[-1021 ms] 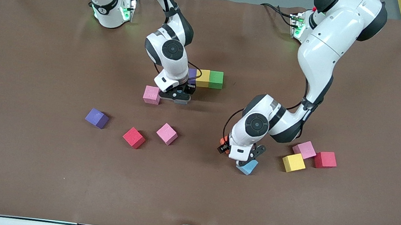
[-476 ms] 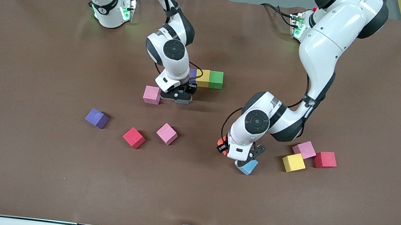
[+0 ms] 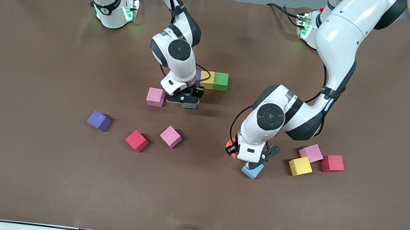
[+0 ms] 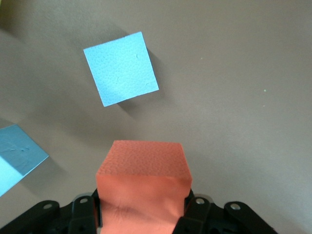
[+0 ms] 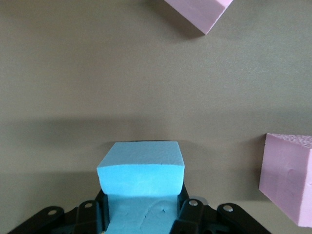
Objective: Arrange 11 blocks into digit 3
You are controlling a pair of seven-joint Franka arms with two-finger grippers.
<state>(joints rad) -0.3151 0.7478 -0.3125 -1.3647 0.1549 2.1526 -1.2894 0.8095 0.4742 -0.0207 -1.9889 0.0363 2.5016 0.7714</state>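
My left gripper (image 4: pixel 141 214), black, held an orange cube (image 4: pixel 142 187); my right (image 5: pixel 141 214) a light blue one (image 5: pixel 141 175). Brown table (image 3: pixel 28 172). Loose cubes: red (image 3: pixel 137 140), purple (image 3: pixel 99 120), yellow (image 3: pixel 300 166), green (image 3: pixel 220 81).

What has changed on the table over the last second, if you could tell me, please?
The left claw has shut on the orange block and begun lifting it, above a light blue block. The right claw, shut on another light blue block, edged toward the green block. The other cubes on the table stayed put.
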